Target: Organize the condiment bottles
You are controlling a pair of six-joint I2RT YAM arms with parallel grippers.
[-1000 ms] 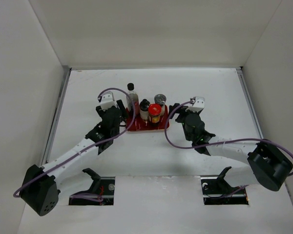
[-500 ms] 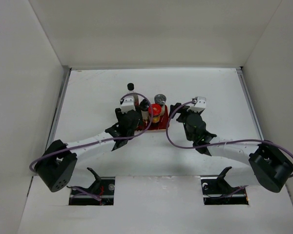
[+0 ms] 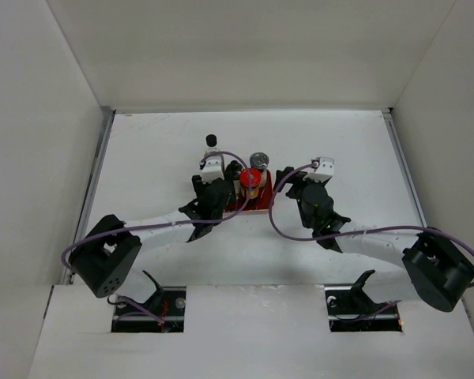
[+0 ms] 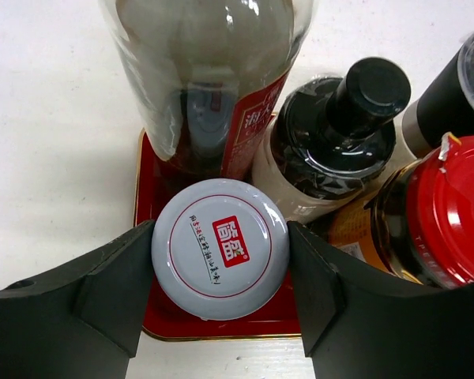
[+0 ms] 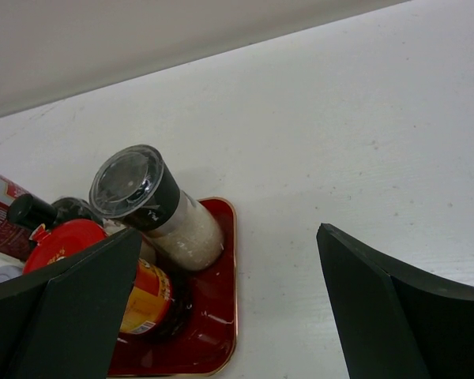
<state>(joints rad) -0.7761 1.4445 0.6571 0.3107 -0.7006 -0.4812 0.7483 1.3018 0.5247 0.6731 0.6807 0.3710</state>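
The white jar is short and round, with a smooth pale lid bearing a thin red ring and a small red square label. It sits at the tray's near left corner, clamped between the matte black fingers of the left gripper, which touch its sides. Just behind it stands the tall bottle, clear glossy plastic over dark sauce with a red and white label. To its right is the small bottle, dark-shouldered with a round black cap and a pale paper label. Right of that is the red-lidded jar, whose shiny lid tops yellowish-brown contents. The shaker is a cylinder of pale granules under a black collar and a clear grey top; it stands at the tray's far right corner. That makes five containers, all crowded on one tray, a flat glossy red rectangle with rounded corners and a thin gold edge. The right gripper hangs just right of the tray with its jaws spread wide, and nothing lies between them. The tray lies near the middle of a matte white surface that shows faint specks and is enclosed by plain white walls at the back and both sides. Two white and black arms reach in from the near edge, each trailing one purple cable.
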